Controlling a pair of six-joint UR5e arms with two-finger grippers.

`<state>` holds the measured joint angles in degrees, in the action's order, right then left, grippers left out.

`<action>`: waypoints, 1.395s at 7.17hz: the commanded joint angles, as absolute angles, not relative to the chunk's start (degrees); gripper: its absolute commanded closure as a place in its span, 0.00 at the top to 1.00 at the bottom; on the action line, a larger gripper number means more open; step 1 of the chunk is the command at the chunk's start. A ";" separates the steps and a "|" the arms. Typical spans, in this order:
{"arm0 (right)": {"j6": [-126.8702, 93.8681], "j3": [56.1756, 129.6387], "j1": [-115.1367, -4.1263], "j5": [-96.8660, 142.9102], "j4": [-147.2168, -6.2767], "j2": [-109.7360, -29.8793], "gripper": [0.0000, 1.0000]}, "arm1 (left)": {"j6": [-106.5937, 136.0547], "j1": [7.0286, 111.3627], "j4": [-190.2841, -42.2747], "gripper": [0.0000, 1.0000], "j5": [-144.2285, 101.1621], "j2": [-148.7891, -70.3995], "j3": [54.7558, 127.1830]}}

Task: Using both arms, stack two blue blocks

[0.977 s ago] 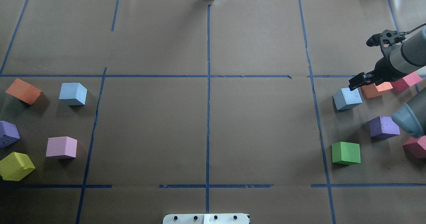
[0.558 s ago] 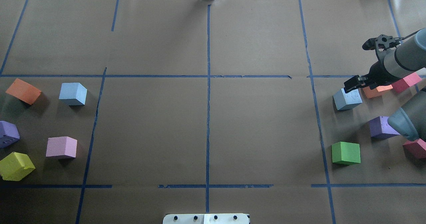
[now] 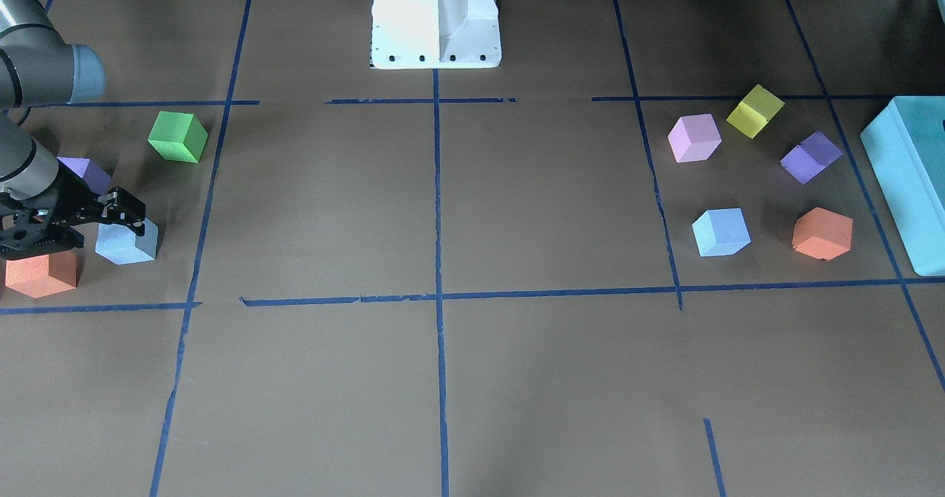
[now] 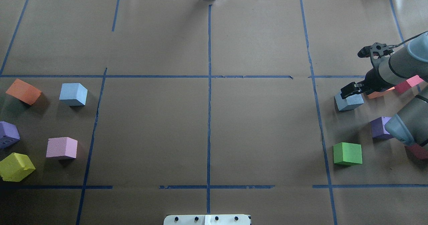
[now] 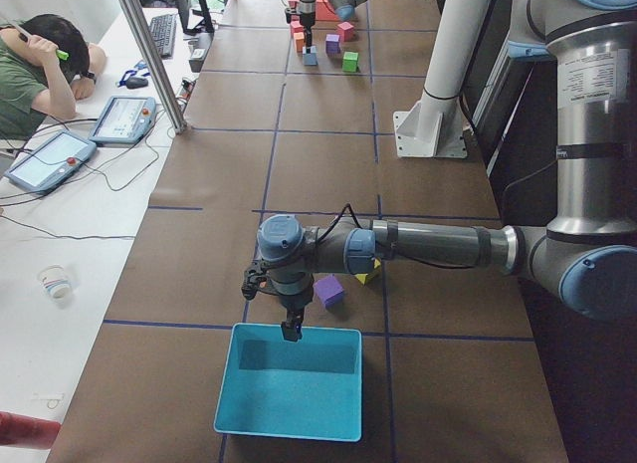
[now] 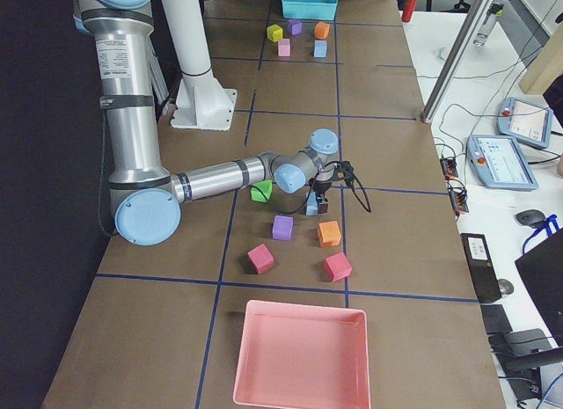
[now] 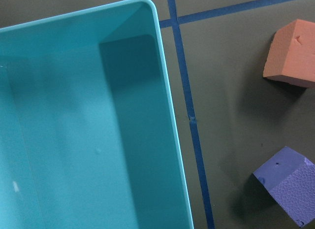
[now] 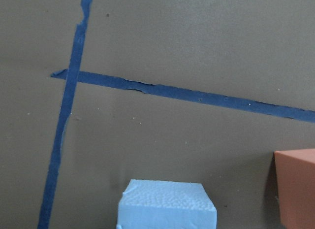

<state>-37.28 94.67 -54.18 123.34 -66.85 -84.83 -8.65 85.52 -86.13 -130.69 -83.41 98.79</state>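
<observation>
One pale blue block [image 4: 349, 102] lies on the right side of the table; it also shows in the front view [image 3: 127, 244] and at the bottom of the right wrist view [image 8: 167, 205]. My right gripper [image 4: 348, 93] hangs just above it, jaws open, holding nothing; it shows in the front view [image 3: 122, 213] too. The other blue block [image 4: 73, 94] sits far off on the left side, untouched. My left gripper [image 5: 289, 322] shows only in the exterior left view, over the near rim of the teal box [image 5: 289, 383]; I cannot tell whether it is open or shut.
Orange [image 4: 378, 93], pink-red [image 4: 408, 84], purple [image 4: 379, 128], green [image 4: 347, 153] and red [image 4: 418, 150] cubes surround the right block. Orange [image 4: 23, 91], purple [image 4: 8, 134], pink [image 4: 62, 148] and yellow [image 4: 16, 166] cubes lie near the left block. A pink tray [image 6: 255, 378] stands beyond the right end.
My right gripper has moved left and down, from beside the orange cube to just over the right blue block. The blocks have not moved.
</observation>
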 commanded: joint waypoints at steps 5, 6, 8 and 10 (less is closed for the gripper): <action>-39.01 94.04 -51.86 121.20 -66.80 -83.42 0.29 | -8.61 85.43 -86.13 1.00 -130.69 -83.41 98.79; -42.76 94.13 -51.86 121.46 -67.06 -80.36 0.27 | -8.61 85.52 -86.13 1.00 -130.69 -83.41 98.88; -52.68 93.26 -46.62 121.12 -68.64 -71.94 0.27 | -8.61 85.52 -86.13 1.00 -130.69 -83.41 98.88; -63.06 89.32 -39.59 113.25 -81.31 -55.63 0.28 | -8.61 85.52 -86.13 1.00 -130.69 -83.41 98.96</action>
